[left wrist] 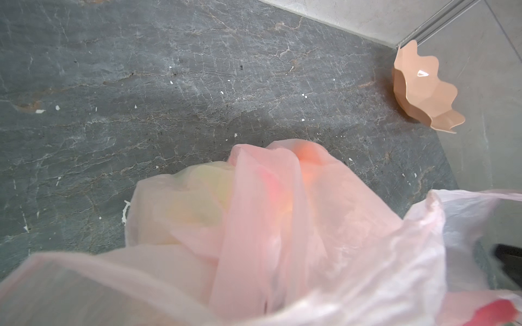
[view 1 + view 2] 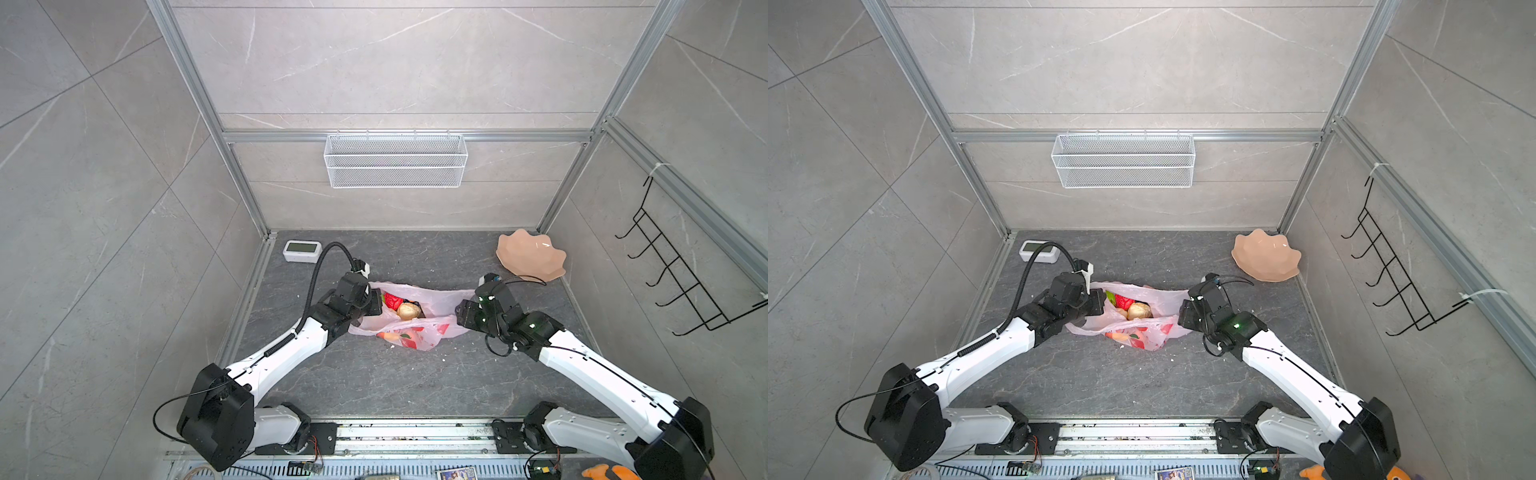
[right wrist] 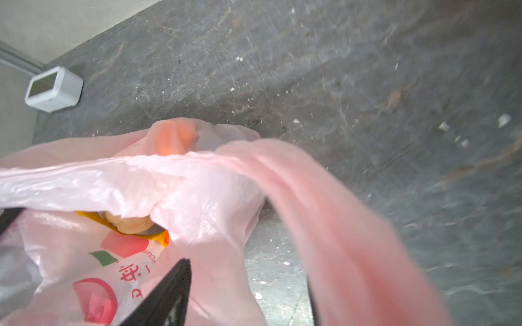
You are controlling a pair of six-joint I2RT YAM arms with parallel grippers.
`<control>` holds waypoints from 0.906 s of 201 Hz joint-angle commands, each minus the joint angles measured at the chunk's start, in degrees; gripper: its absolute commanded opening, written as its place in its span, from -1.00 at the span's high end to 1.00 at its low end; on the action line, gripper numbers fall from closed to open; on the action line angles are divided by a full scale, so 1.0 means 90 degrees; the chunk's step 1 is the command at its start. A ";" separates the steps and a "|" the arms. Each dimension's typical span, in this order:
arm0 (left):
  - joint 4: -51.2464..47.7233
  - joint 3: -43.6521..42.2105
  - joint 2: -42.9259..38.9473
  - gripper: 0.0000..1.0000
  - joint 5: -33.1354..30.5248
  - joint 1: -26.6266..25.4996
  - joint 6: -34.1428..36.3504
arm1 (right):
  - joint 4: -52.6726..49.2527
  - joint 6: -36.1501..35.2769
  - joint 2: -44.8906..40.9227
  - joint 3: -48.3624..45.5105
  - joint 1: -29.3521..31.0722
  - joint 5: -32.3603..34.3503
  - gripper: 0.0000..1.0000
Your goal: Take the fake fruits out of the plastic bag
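Grey tabletop (image 2: 374, 382) bears bag (image 2: 440, 305), dish (image 2: 530, 255), white device (image 2: 302, 250).

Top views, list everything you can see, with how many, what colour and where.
bag: one, pale pink, red prints, table centre, mouth open
fruits: at least three showing, red, cream, green, inside bag
dish: one, peach, table's far right corner
device: one, white, greenish screen, far left corner
basket: one, white wire, back wall
rack: one, black wire hooks, right wall
toy: one, orange, by right arm's base
table: one, dark grey stone
arms: two, white and black, from near rail
left gripper: black, shut on bag's left edge
right gripper: black, open at bag's right edge
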 commanded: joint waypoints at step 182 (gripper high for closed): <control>-0.0658 0.0449 -0.0177 1.00 -0.0487 -0.0385 0.0603 | -0.2270 -0.0994 0.3472 0.3344 0.1724 0.2149 -0.77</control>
